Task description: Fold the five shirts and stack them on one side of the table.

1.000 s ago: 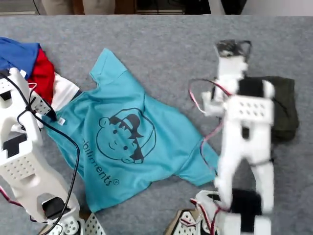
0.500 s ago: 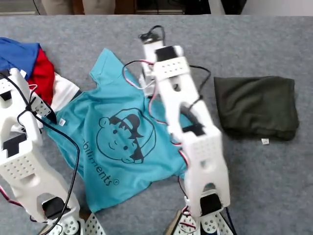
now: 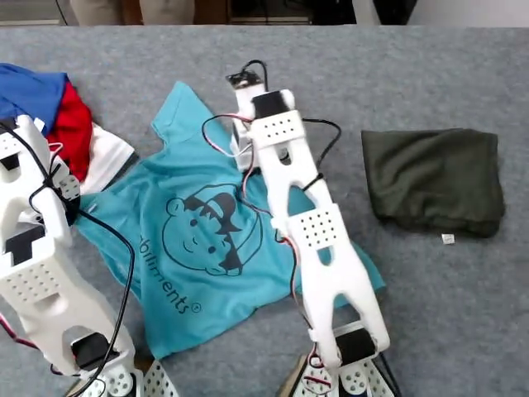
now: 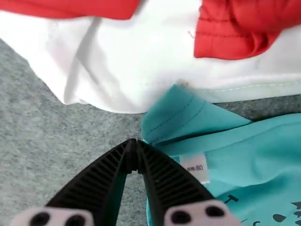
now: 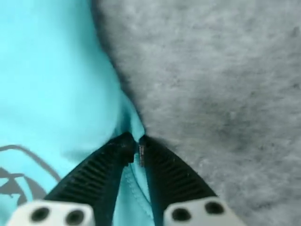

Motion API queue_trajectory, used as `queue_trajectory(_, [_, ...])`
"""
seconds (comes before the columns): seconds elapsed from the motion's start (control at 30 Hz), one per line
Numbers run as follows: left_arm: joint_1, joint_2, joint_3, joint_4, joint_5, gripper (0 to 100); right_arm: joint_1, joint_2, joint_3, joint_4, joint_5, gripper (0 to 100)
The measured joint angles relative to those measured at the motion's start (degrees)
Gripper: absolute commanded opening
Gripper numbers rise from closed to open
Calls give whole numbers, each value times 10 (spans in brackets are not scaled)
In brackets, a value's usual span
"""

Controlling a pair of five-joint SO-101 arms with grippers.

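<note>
Sprawling over the grey table [image 3: 413,74], a teal shirt [image 3: 207,289], edge nipped in the right tool [image 5: 136,142], left tool [image 4: 135,143] closed alongside.

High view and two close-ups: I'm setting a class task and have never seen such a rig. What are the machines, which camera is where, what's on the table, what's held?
The white machines are two robot arms, a left arm and a right arm, at a grey table. The high view comes from a fixed camera above; each close-up from a camera on one arm's wrist, looking past its tool. A teal shirt lies spread out, a dark green shirt folded to one side, and a blue shirt, a red shirt and a white shirt are heaped on the other. The right tool is shut on the teal shirt's edge. The left tool is shut at another edge; whether it pinches cloth is unclear.
</note>
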Motion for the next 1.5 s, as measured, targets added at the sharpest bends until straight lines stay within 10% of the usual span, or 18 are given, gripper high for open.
queue_trajectory(0.27, [0,0,0,0,-11,18,33,-41,69,0,0,3])
queue_trajectory(1.0, [0,0,0,38,-137,18,180,-553,818,0,149,20])
queue_trajectory(1.5, [140,6,-159,106,-51,18,184,-786,838,-4,164,77])
